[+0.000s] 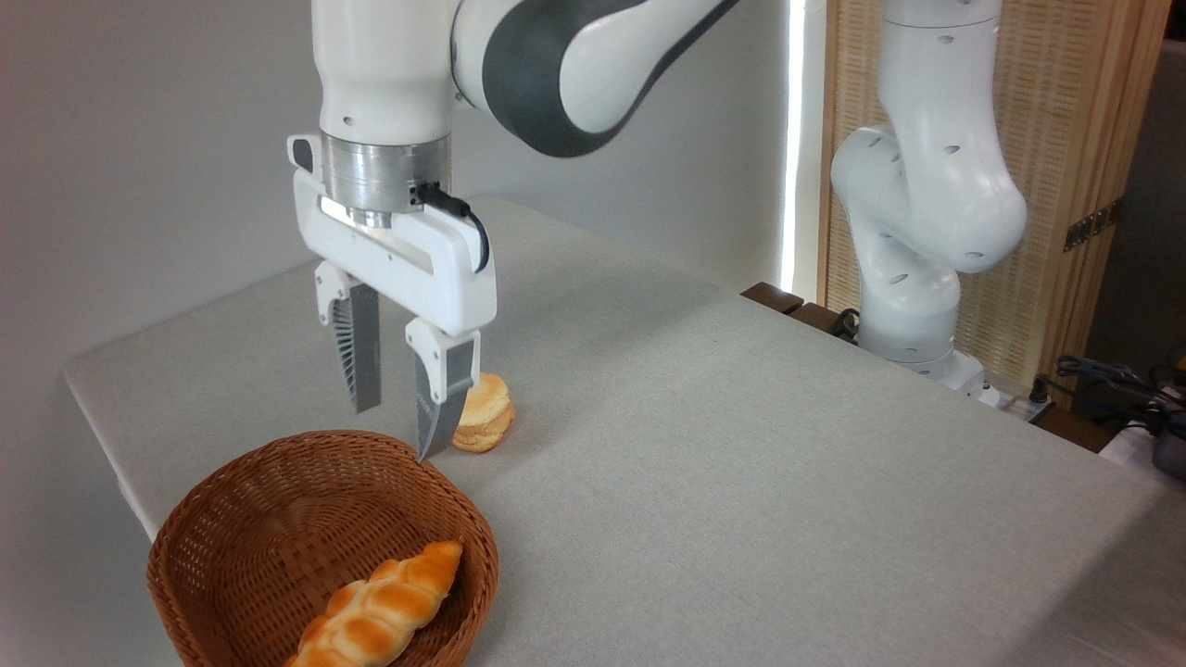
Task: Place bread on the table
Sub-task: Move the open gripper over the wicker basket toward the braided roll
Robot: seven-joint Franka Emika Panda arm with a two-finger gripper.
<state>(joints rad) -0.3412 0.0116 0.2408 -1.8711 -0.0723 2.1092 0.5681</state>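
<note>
Bread (380, 611) in basket (232, 519), below open hand (400, 428).

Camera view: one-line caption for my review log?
Open gripper above wicker basket holding braided bread; small bun on grey table.

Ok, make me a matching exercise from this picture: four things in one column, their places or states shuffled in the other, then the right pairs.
Things:
1. bread
2. bun
3. gripper
4. basket

Places or states:
A. open, hanging above the basket's far rim
B. lying inside the basket
C. on the table, beyond the basket
D. at the table's near left corner

Pairs: 1-B, 2-C, 3-A, 4-D
</note>
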